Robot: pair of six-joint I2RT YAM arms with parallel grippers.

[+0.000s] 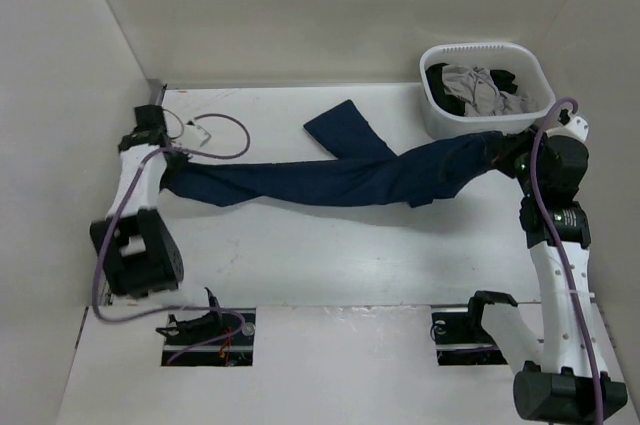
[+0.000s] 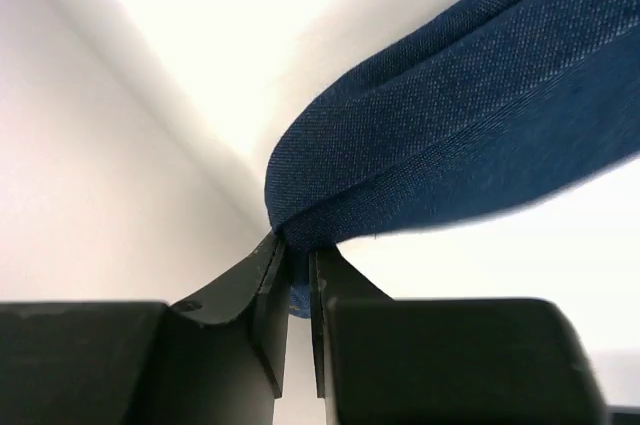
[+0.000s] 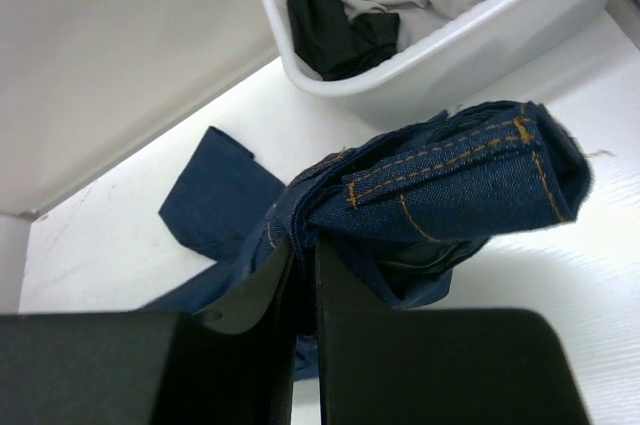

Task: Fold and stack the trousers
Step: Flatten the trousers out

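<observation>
The white table (image 1: 330, 255), walled on three sides, bore the trousers (image 1: 330, 180) across its middle, long axis left to right, waist rightward, one leg splayed backward. A basket (image 1: 445, 125) stood behind. The left gripper (image 2: 298, 255) was pinched on a leg end, the right gripper (image 3: 305, 257) clamped on the waistband. They seemed stretched out for folding; next, laying them flat.

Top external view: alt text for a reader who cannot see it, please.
Navy trousers stretch across the table between two arms, the left pincer shut on one end and the right pincer on the other. A white basket of clothes stands far right.
</observation>
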